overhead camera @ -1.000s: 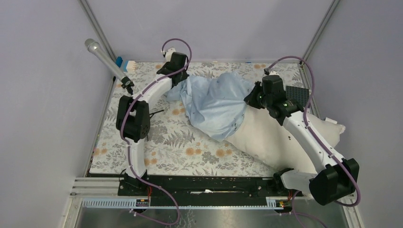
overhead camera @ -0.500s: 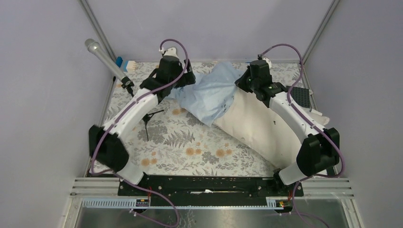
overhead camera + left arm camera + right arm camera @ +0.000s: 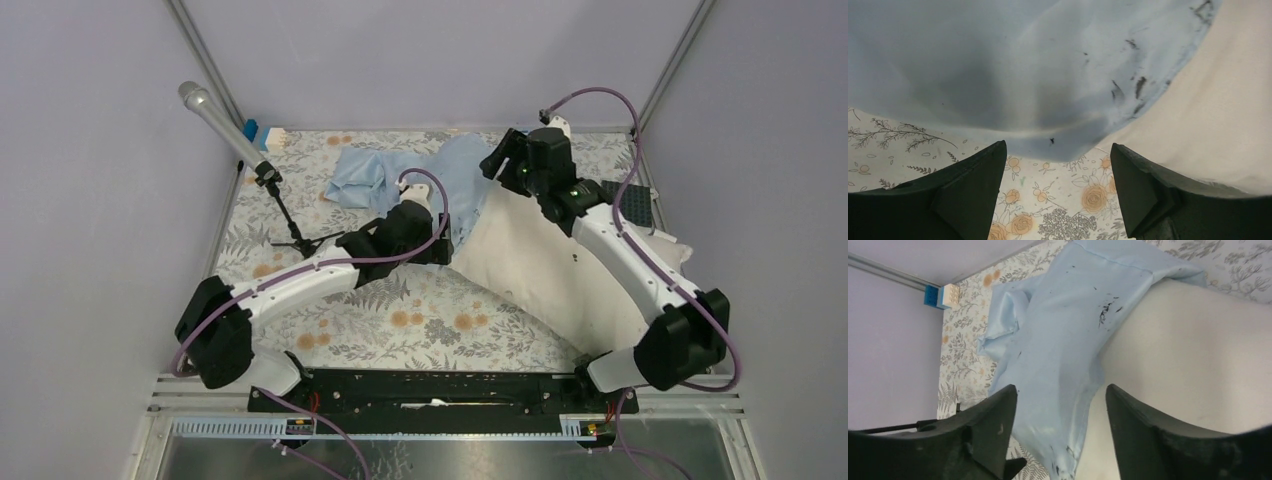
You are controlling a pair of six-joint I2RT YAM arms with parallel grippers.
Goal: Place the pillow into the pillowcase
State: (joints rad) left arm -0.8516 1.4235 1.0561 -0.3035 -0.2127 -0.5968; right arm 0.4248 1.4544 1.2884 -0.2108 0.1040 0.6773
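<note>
Left gripper [image 3: 447, 243] wide and empty at the pillowcase [image 3: 458, 185] hem; right gripper [image 3: 497, 165] parted too, holding nothing.

The pillow [image 3: 545, 270] lies on a diagonal, from far centre to near right. Only its far-left end is under the blue fabric, and the rest of the sack is bunched toward the far left. The left gripper is nearer the low hem, which lies just ahead of its fingers; the right one hovers over the far end. The left wrist view shows the hem meeting the floral cloth [image 3: 1058, 192], largely covered by the arm from above. Only the top view shows how much pillow lies bare.

No legible txt, labels or nos anywhere
</note>
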